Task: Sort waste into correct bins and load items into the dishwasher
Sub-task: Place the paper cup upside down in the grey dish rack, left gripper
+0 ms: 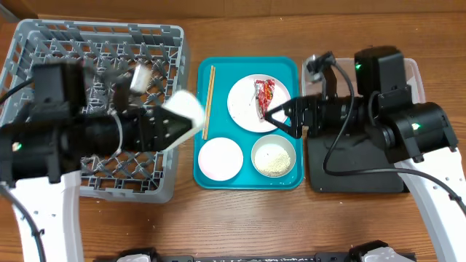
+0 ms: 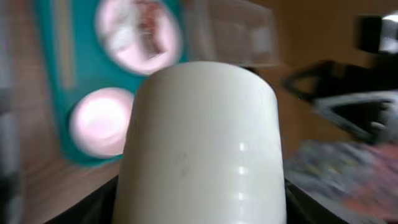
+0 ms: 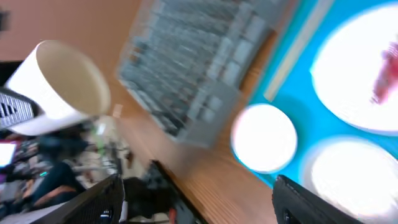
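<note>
- the left gripper [image 1: 177, 124] is clamped on a white cup [image 1: 188, 110]; in the left wrist view a dark finger sits at each side of the cup's wall
- the cup is held tilted in the air over the right edge of the grey dish rack [image 1: 44, 44], just beside the teal tray [image 1: 247, 180]
- the right gripper [image 1: 273, 116] has its jaws wide apart with nothing between them; it hangs over the right edge of the white plate [image 1: 244, 103]
- a crinkled red wrapper [image 1: 263, 94] lies on that plate
- the chopsticks [image 1: 210, 102] lie along the teal tray's left side
- a small white bowl [image 1: 220, 157] sits at the tray's near left, and just beside it is a white-rimmed bowl [image 1: 254, 156] holding white grains [image 1: 275, 159]
- a black tray [image 1: 349, 180] and, behind it, a clear tub [image 1: 413, 71] sit right of the teal tray, partly under the right arm
</note>
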Available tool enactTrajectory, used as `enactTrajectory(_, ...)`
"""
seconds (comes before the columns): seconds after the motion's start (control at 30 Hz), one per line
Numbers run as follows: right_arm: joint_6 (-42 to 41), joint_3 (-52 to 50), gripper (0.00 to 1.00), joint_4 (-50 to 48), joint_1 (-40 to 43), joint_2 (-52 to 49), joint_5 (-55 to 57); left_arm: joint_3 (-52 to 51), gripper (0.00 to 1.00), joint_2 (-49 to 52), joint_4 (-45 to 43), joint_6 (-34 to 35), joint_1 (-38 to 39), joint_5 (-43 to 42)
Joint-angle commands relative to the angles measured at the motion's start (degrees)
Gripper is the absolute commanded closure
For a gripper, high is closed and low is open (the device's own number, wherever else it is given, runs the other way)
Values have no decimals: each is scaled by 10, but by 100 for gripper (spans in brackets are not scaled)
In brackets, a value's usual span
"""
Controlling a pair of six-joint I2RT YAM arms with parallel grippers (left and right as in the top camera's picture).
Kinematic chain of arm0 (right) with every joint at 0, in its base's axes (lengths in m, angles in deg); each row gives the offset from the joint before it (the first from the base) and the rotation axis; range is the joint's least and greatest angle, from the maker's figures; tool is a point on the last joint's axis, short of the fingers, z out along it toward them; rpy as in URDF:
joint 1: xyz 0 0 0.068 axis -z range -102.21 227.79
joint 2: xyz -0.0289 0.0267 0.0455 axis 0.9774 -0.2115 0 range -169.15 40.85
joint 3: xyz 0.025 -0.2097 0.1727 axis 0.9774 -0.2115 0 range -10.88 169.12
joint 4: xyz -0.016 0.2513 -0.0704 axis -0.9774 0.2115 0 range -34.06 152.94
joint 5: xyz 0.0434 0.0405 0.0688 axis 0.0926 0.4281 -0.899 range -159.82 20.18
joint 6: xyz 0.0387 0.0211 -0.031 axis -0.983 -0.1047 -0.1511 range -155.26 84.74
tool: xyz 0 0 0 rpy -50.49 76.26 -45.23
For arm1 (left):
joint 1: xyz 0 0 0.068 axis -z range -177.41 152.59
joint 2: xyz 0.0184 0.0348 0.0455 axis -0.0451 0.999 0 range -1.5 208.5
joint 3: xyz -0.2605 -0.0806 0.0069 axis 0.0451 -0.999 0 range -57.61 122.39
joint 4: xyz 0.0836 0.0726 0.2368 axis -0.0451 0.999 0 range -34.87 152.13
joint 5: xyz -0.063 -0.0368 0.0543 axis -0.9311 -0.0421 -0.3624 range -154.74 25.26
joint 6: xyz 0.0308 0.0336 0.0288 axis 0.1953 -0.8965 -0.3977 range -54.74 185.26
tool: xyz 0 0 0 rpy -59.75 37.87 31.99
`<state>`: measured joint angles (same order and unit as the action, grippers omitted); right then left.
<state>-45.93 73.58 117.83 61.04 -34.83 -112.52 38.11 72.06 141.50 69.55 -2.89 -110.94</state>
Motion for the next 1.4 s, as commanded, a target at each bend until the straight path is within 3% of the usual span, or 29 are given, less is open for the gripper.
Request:
enactTrajectory(0.0,0,6,21,37,-13,7,110,5,37,-12,44,83,-10,335)
enactTrajectory(0.13,0,6,21,62,-30,-3,127,-23,35,-11,76,123,-9,462)
enactTrajectory(0.37,0,6,20,66,-38,-18,127,-121,31,-11,62,152,-9,505)
enactTrajectory(0.67,0,6,20,69,-38,-18,127,-258,30,13,-49,187,-9,558)
enactTrajectory(0.87,0,6,20,75,-38,-18,127,-303,29,61,-110,186,-9,530)
enactTrajectory(1.0,0,6,19,77,-38,-18,127,-306,35,95,-150,150,-9,396)
enactTrajectory(1.07,0,6,20,79,-38,-18,127,-306,34,101,-152,150,-9,385)
enactTrajectory(1.23,0,6,19,79,-38,-18,127,-308,27,104,-148,152,-9,403)
enactTrajectory(1.37,0,6,19,79,-38,-18,127,-308,14,104,-129,164,-9,404)
